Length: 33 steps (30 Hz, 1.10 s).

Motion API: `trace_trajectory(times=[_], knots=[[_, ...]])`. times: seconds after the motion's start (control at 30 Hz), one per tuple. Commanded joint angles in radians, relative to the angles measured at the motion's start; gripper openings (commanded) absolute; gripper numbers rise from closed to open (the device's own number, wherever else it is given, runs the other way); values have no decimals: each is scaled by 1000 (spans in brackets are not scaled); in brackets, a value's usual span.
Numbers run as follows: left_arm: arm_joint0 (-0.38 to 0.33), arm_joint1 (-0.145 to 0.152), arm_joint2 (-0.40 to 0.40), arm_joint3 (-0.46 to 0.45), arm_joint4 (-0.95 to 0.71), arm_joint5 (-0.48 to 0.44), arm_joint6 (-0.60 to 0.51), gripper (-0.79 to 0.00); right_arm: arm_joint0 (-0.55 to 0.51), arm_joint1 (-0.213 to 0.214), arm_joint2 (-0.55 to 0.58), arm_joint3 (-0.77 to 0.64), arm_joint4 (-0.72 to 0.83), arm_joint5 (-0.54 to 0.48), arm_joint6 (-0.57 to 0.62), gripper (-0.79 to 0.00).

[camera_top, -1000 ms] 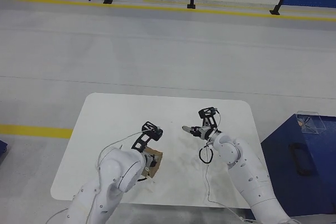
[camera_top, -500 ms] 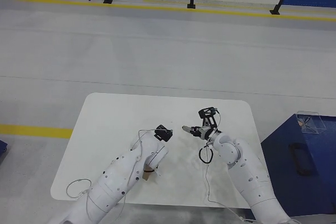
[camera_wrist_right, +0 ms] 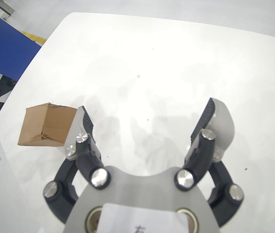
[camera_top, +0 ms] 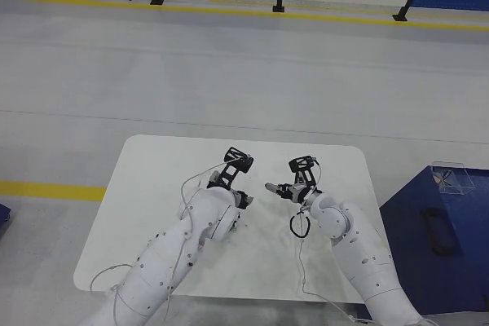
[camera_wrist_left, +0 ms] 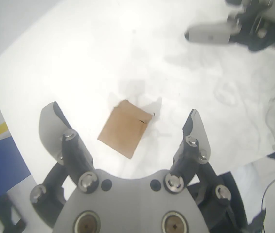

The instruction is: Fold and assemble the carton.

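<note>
Hovering left gripper, fingers spread, over free carton on table; right gripper spread nearby, likely readying a grasp.

The left arm stretches forward and inward, its wrist bent so that the left gripper points downward, its two fingers spread wide with nothing between them. The right arm is bent at the elbow with the forearm angled inward, and the right gripper likewise has its fingers wide apart and grips nothing. The two grippers sit near each other without touching, the right one aimed forward over the table, past the left arm.
</note>
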Motion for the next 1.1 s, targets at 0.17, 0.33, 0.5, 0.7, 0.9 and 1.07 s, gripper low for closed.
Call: trace_trajectory(times=[0.17,0.33,0.5,0.7,0.9,1.07], knots=[[248,48,-209,-127,-48,-118,249,-785,0,0,0,0,0,0,0,0],[282,54,-221,-76,-59,-190,315,-785,0,0,0,0,0,0,0,0],[285,51,-207,-16,-79,-199,348,-785,0,0,0,0,0,0,0,0],[263,49,-197,43,-53,-187,326,-785,0,0,0,0,0,0,0,0],[249,44,-188,76,-82,-195,311,-785,0,0,0,0,0,0,0,0],[233,42,-161,114,-38,-189,279,-785,0,0,0,0,0,0,0,0]])
